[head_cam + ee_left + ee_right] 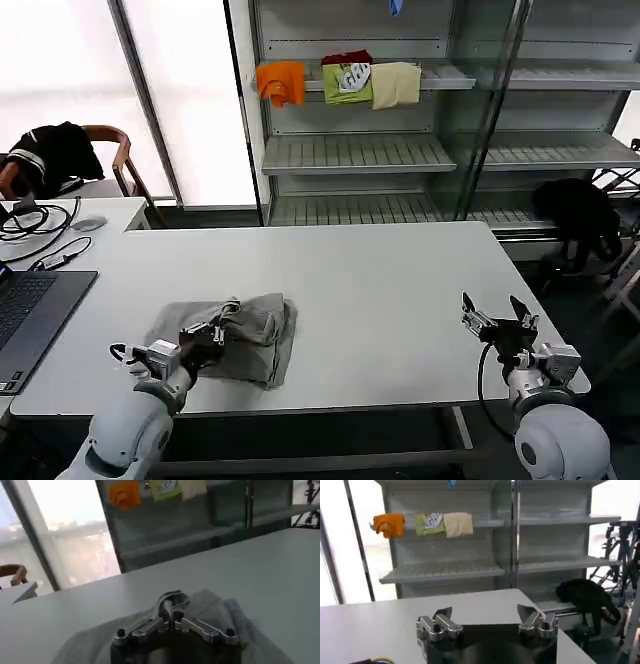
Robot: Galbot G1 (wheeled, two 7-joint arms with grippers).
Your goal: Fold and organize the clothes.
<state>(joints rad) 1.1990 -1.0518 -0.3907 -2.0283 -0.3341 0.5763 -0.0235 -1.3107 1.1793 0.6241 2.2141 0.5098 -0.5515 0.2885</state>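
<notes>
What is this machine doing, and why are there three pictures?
It is a robot with two arms. One picture comes from a camera on its head, looking down at a white table. The other two come from small cameras on its wrists, so you see each hand up close.

On the table lies a grey T-shirt, partly folded. The left hand is pinched shut on the T-shirt's cloth; the wrist picture shows its fingers closed together on it. The right hand waits open near the table's other edge, holding nothing.

Behind stands a shelf with orange, green and cream folded clothes.
</notes>
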